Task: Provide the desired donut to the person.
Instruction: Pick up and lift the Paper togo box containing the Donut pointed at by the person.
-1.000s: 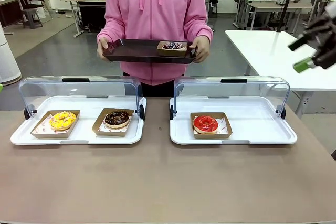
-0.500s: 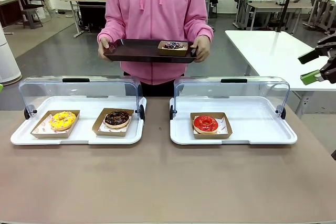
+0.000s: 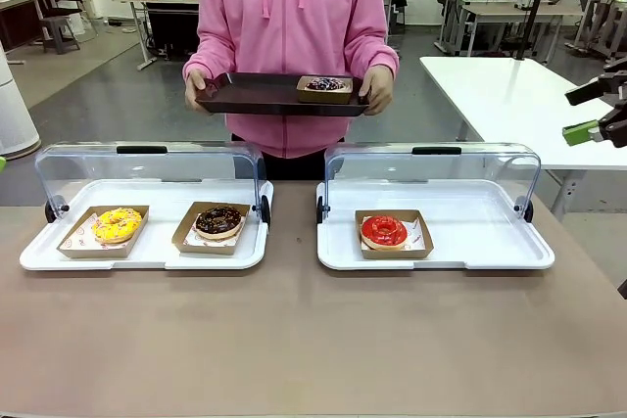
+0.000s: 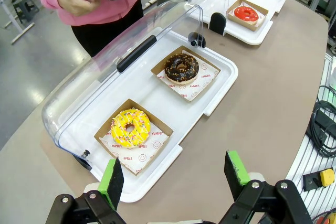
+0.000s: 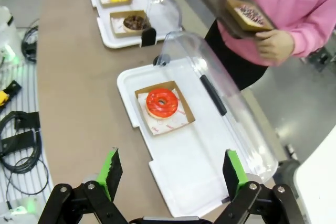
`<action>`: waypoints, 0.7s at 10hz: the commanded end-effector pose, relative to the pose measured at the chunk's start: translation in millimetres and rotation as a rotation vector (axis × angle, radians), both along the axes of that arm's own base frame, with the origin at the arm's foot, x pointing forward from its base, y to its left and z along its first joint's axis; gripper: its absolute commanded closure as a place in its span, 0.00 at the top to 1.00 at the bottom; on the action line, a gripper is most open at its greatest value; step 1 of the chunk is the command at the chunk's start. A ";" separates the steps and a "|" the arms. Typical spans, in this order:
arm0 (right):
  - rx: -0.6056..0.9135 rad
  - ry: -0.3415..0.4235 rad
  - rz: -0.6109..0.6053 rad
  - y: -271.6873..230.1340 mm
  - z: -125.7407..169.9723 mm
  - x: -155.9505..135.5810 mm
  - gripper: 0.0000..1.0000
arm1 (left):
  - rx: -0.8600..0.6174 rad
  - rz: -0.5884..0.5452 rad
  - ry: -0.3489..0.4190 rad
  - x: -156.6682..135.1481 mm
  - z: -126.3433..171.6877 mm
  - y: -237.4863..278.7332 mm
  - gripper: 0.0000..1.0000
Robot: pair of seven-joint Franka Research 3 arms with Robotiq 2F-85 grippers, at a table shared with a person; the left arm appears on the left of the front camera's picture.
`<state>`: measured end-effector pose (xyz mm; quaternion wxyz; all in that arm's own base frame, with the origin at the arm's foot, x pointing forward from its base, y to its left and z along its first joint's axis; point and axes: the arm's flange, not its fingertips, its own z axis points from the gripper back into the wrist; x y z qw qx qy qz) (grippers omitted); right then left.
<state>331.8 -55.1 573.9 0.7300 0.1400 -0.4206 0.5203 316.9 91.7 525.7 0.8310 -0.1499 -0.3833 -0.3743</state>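
Spanning the foreground, the long brown table [image 3: 294, 340] carries two white plastic display trays with raised clear lids, one towards its left edge [image 3: 147, 256], one towards its right [image 3: 490, 232]. Beyond the far edge, the person in the pink hoodie [image 3: 294, 17] holds a dark rectangular serving tray [image 3: 255, 95], with a dark sprinkled donut in a brown card box [image 3: 324, 85] at its right end. The left gripper [image 4: 173, 160] and right gripper [image 5: 171, 156] both hover wide open and empty. Which of the red [image 3: 384, 231], chocolate [image 3: 218, 220] and yellow [image 3: 118, 225] donuts is wanted isn't evident, so a wrong pick looks possible. A low reach could also clip a lid.
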 end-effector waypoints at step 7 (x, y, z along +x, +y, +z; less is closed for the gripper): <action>0.021 -0.028 -0.012 -1.6 -6.4 -7.1 1.00 | -0.010 -0.006 -0.004 0.4 -1.1 1.9 1.00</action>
